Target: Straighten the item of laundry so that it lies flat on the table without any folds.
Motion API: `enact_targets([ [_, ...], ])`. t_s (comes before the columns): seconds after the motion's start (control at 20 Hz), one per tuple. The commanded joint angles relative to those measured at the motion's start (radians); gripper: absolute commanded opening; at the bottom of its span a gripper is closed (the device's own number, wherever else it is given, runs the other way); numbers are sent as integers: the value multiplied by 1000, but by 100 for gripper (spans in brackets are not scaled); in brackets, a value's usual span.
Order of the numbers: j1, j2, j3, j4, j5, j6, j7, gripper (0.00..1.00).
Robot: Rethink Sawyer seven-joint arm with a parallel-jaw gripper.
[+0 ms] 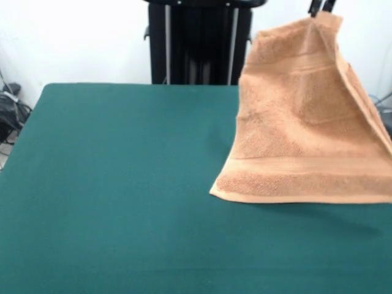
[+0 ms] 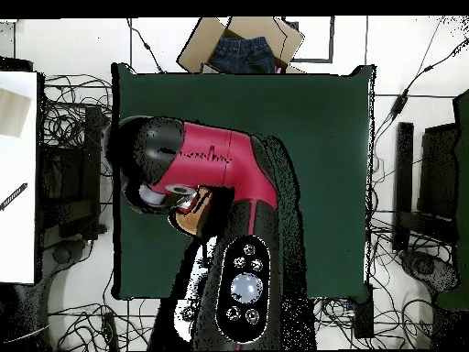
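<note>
Towel lifted by one corner, most of it hanging off the table.

Near to far in the front view: bare green table [image 1: 122, 202], then the towel [image 1: 306, 135] at about 3 o'clock, bottom hem just over the felt, peak pinched in my claw [image 1: 322, 8] at 1 o'clock. Risk: dropping from here, it could crumple or fold under. Overhead, a cardboard box [image 2: 197, 50] at 12 o'clock holds dark denim [image 2: 243, 55].
</note>
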Motion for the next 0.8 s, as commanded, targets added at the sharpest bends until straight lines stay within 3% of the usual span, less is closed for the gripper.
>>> enact_targets([
  [0.05,9,-46,-43,9,-7,81,266,0],
  [0.6,36,-135,-76,144,-5,25,209,0],
  [0.8,12,-98,-69,104,-11,31,193,0],
])
